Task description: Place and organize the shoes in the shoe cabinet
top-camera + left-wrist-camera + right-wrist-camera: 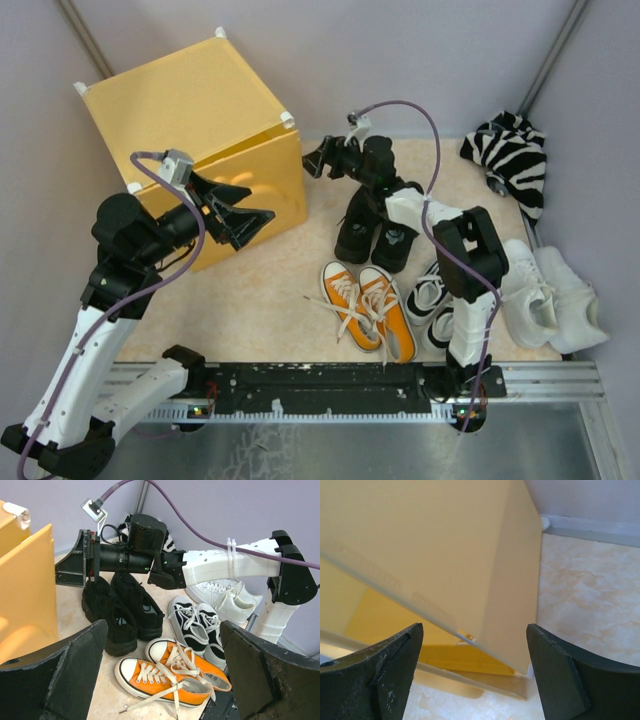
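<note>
Right gripper (318, 160), fingers spread wide, hovers at the front corner of the shoe cabinet (190, 110), with the door panel (445, 555) edge in the gap; I cannot tell if they touch. Left gripper (252, 207), likewise spread and empty, hangs before the cabinet's front face. From above, the cabinet sits at 10 o'clock on the table (290, 290), with the black pair (375, 235) near centre, orange sneakers (370, 308) at 6, black-and-white sneakers (432, 300) at 5 and white sneakers (555, 295) at 4, all outside it.
</note>
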